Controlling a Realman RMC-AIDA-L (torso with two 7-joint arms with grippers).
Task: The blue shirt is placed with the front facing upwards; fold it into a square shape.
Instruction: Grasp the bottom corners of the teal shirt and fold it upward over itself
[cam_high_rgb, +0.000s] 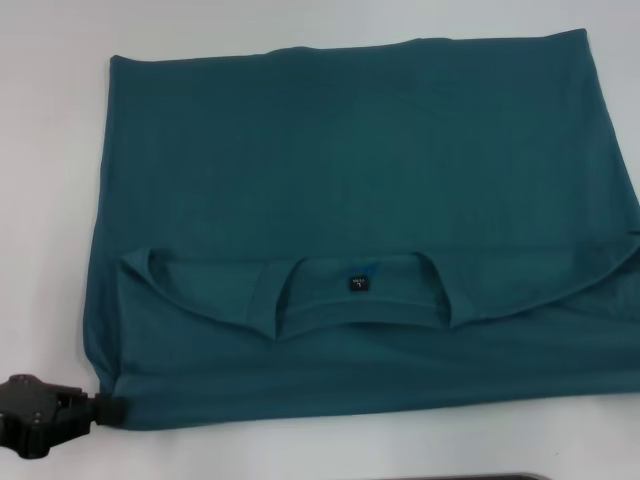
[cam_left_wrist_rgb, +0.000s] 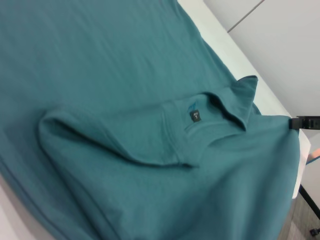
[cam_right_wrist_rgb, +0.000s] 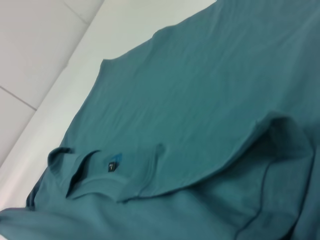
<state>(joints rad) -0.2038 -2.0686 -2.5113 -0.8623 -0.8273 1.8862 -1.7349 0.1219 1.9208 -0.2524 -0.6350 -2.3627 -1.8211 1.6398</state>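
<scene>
The blue shirt (cam_high_rgb: 350, 200) lies spread across the white table, folded over so that its ribbed collar (cam_high_rgb: 355, 310) and small black neck label (cam_high_rgb: 357, 284) face up near the front. My left gripper (cam_high_rgb: 112, 410) is at the shirt's near left corner, shut on the fabric edge. In the left wrist view the shirt (cam_left_wrist_rgb: 125, 75) and its label (cam_left_wrist_rgb: 195, 117) show, and my right gripper (cam_left_wrist_rgb: 300, 122) touches the shirt's near right corner as a thin black bar. The right wrist view shows the shirt (cam_right_wrist_rgb: 200, 100) with a raised fold. No chest lettering shows.
Bare white table (cam_high_rgb: 50, 200) runs along the left of the shirt and in a narrow strip in front of it. A dark edge (cam_high_rgb: 480, 477) lies at the very front. The table's edge and floor (cam_left_wrist_rgb: 310, 210) show in the left wrist view.
</scene>
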